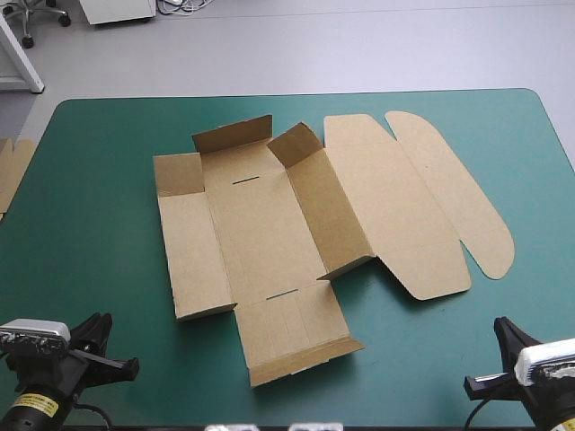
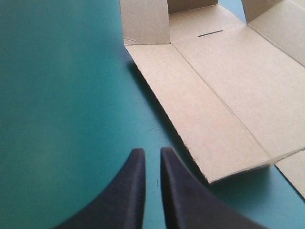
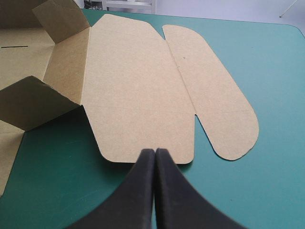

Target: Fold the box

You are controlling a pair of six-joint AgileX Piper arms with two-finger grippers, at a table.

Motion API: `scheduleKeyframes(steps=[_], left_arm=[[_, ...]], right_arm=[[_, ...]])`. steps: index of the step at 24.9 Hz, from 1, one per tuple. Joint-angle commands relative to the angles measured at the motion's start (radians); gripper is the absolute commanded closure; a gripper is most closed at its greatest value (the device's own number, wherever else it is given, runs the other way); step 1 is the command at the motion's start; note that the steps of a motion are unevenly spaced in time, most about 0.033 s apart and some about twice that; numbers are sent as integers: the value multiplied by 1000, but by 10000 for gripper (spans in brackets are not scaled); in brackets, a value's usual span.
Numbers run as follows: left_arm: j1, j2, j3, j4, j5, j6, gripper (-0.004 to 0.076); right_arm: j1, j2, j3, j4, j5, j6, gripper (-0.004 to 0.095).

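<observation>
The brown box [image 1: 269, 224] lies mostly flat in the middle of the teal-green table, with its right wall and two far corner flaps raised. Its lid [image 1: 386, 206] and rounded tuck flap [image 1: 458, 197] lie flat to the right. My left gripper [image 1: 121, 346] sits at the near left corner, shut on nothing, only a thin slit between its fingers. In the left wrist view this gripper [image 2: 150, 152] is just short of the box's left panel [image 2: 205, 109]. My right gripper [image 1: 490, 355] is at the near right, shut and empty. Its tips [image 3: 155, 151] are in the air, short of the lid's near edge [image 3: 143, 95].
An edge of more brown board [image 1: 11, 171] shows at the table's left edge. Bare teal-green cover [image 1: 99, 242] runs left of the box and along the near edge [image 1: 413, 359].
</observation>
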State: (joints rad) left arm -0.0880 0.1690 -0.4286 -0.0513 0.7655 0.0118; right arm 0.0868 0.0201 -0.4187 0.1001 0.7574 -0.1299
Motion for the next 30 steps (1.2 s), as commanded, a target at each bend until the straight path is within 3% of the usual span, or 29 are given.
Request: scheduleKeyframes(steps=[1,15,24,30], left_arm=[[-6,15,-25,-5,-65,-4,638],[-6,93,-84,-9,-17,-1,620],[-6,295,-230,-42,-27,5,433],[-6,457,-364,-104,23,-20,416]], right_arm=[[-5,19,-22,-3,-80,-3,927],[-5,117,-35,5,-49,-31,901],[-5,249,-128,19,-122,-48,668],[-5,375,-209,15,-167,-48,476]])
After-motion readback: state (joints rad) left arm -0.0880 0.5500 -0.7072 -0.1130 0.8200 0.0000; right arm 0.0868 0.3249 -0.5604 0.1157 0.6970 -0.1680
